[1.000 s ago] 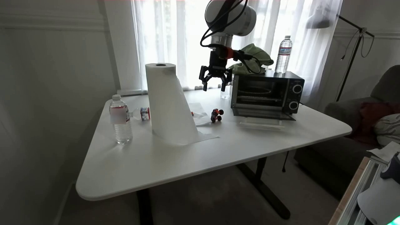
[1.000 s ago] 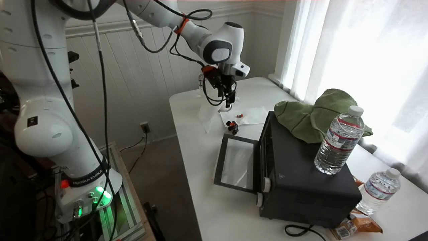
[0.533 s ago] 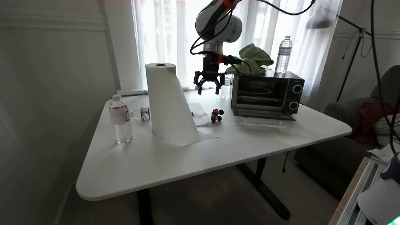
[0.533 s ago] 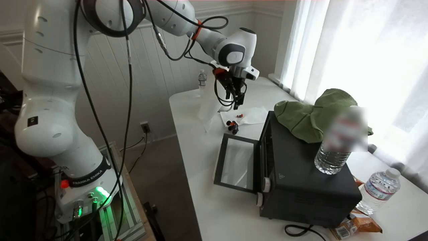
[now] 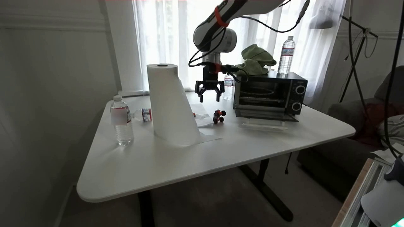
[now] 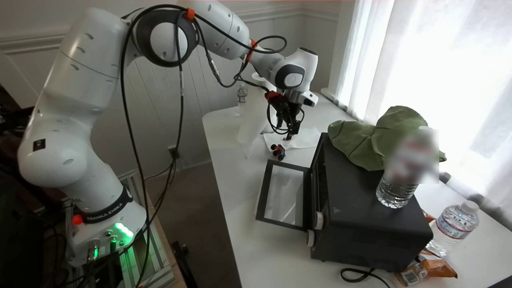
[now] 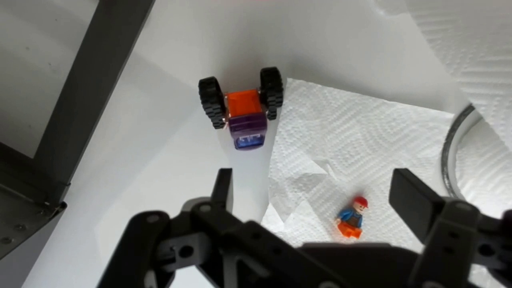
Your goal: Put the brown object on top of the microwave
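Observation:
The microwave is a toaster-oven-like box point(image 5: 262, 94) on the table, its glass door folded down; its dark top point(image 6: 352, 208) also shows. A tiny toy figure point(image 7: 351, 219) with red cap, blue arms, brown front and orange legs lies on a flat paper towel. A toy car point(image 7: 245, 106), orange and purple with black wheels, stands beside the towel. I cannot tell which of these is the brown object. My gripper point(image 7: 314, 186) is open and empty; the figure lies between its fingers in the wrist view, nearer the right one. In an exterior view the gripper point(image 5: 209, 98) hangs above the table.
A green cloth point(image 6: 376, 140) and an upright water bottle point(image 5: 286, 56) stand on the oven. A paper towel roll point(image 5: 170, 107) stands close to the gripper. Other bottles point(image 5: 123, 132) are on the table. An orange snack bag point(image 6: 432, 269) lies behind the oven.
My open gripper has come down toward the table, shifting left in an exterior view and right in another, and is now over the paper towel. The toys and the oven have not moved.

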Robot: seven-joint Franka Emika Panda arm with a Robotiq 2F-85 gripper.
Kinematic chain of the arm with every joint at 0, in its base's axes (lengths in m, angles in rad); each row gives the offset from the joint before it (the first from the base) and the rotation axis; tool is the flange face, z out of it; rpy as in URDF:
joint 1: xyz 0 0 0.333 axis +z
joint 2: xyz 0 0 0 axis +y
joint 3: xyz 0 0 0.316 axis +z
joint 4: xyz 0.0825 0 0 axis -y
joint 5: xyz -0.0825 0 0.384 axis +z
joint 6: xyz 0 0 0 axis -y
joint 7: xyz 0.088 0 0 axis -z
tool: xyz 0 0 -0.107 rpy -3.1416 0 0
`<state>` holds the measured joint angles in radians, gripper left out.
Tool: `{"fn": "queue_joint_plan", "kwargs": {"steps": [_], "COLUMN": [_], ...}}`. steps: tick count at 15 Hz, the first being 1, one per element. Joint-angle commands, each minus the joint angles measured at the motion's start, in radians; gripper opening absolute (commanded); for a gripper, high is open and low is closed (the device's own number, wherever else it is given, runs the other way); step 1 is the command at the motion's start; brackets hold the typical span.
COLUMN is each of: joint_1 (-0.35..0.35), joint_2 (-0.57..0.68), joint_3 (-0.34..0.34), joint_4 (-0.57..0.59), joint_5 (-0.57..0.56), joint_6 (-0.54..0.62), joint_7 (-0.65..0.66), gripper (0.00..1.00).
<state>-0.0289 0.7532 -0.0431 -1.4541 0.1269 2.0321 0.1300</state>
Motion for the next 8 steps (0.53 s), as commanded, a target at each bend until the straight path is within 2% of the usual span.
{"fn": "queue_joint_plan", "kwargs": {"steps": [1, 8], "joint_1": [-0.003, -0.008], "joint_2": [0.088, 0.183], "joint_3": [-0.007, -0.012], "joint_4": [0.123, 0.250], "joint_5": [-0.036, -0.085], "joint_6": [-0.077, -0.195], "joint_7": [0.000, -0.042], "gripper": [1.00, 1.00]}}
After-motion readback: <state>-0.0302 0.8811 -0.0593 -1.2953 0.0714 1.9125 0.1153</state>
